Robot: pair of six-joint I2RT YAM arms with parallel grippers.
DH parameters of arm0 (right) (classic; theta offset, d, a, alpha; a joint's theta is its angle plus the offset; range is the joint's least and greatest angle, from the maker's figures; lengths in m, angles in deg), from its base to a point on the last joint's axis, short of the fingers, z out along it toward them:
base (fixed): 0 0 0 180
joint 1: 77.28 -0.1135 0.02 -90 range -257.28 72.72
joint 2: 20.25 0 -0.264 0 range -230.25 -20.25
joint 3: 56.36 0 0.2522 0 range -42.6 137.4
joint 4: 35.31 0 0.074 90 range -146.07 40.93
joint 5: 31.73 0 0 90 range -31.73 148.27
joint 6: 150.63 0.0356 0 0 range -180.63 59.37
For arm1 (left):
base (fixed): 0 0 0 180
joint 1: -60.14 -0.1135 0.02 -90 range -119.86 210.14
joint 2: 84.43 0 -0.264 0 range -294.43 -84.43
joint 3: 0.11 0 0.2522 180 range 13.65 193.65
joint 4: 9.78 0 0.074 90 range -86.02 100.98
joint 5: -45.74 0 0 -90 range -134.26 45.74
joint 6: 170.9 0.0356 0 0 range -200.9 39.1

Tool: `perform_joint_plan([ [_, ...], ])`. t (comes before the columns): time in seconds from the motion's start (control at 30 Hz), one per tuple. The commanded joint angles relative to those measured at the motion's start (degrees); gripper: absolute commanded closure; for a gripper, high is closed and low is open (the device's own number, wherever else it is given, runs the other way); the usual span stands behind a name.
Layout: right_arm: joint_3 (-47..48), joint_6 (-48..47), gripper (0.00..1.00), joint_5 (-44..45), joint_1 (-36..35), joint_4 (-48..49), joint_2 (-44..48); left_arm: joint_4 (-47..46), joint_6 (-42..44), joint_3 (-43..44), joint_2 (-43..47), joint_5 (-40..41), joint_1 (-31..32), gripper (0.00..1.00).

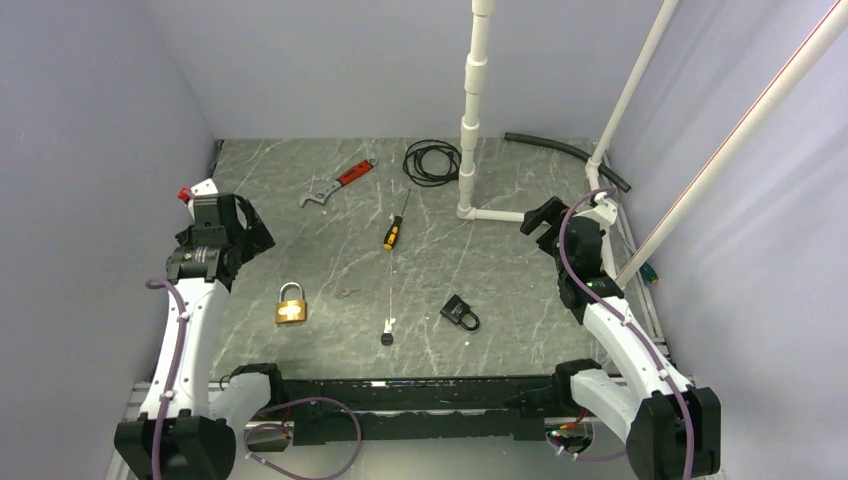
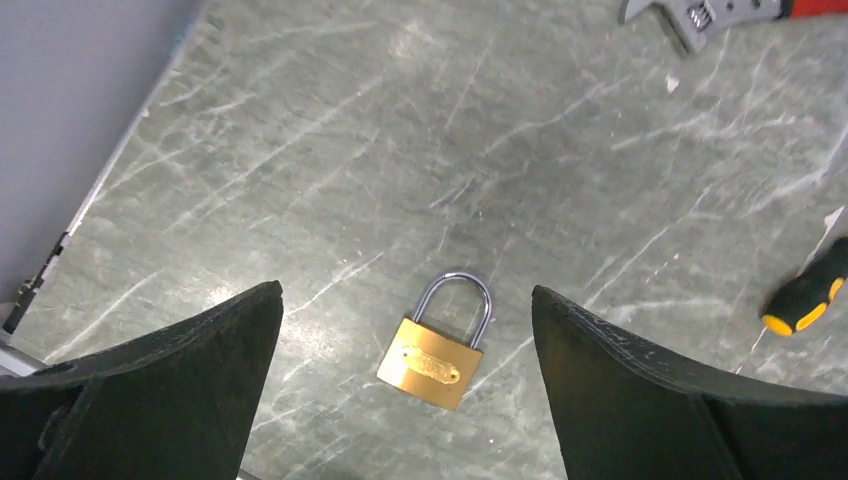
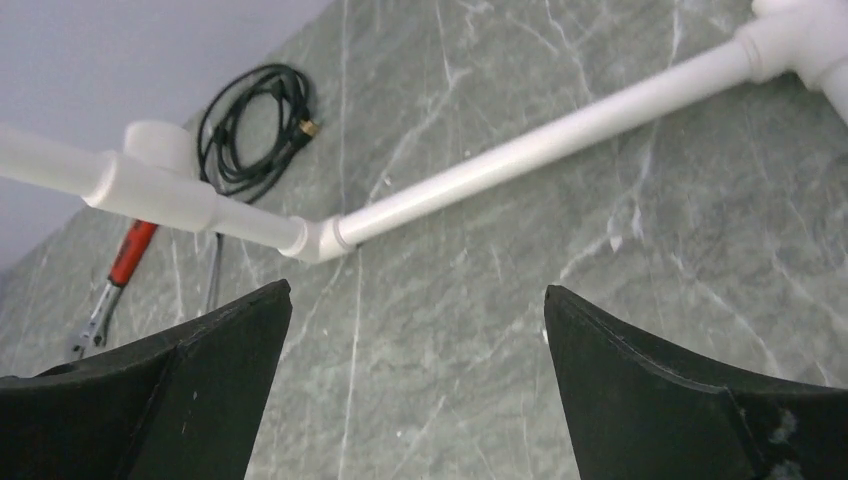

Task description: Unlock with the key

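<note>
A brass padlock (image 1: 291, 305) with a silver shackle lies flat on the grey marble table, left of centre. In the left wrist view it (image 2: 432, 360) lies on the table below and between the fingers, untouched. A small key (image 1: 387, 337) with a black head lies near the front middle, with a thin line running away from it. A black padlock (image 1: 460, 313) lies to its right. My left gripper (image 1: 252, 228) (image 2: 407, 290) is open and empty, raised above the table's left side. My right gripper (image 1: 540, 218) (image 3: 418, 290) is open and empty, raised at the right.
A red-handled wrench (image 1: 338, 184), a yellow-and-black screwdriver (image 1: 396, 228) and a coiled black cable (image 1: 432, 162) lie toward the back. A white PVC pipe frame (image 1: 472, 120) stands at back centre, its base pipe (image 3: 520, 150) ahead of the right gripper. A black hose (image 1: 565, 152) lies at the back right.
</note>
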Motion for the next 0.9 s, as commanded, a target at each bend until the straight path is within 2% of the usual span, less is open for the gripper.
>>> perform_joint_plan([
  [0.0,2.55,2.99,0.0,-0.52,0.23,-7.45,1.0,-0.47,1.9,0.8,-2.45,-5.33,-0.14,0.01],
  [0.17,3.22,2.77,0.0,-5.18,0.22,-14.96,-0.45,-0.84,3.0,0.54,-4.34,-12.62,-0.14,0.01],
  [0.33,4.09,2.29,0.0,-8.16,-2.34,-21.65,-3.15,-1.27,3.99,0.13,-4.07,-17.63,0.12,0.05],
  [0.53,10.04,0.35,0.0,-1.43,-14.29,-33.04,-4.71,-1.8,5.16,-0.19,-4.35,-22.02,1.57,0.1],
  [0.73,12.47,-1.68,0.0,-8.61,-22.29,-35.95,-2.09,-0.71,5.52,0.27,-5.24,-22.48,2.7,0.13],
  [0.87,14.13,0.97,0.0,-10.88,-27.75,-36.08,-2.87,-0.53,5.61,0.45,-5.42,-22.65,2.77,0.14],
])
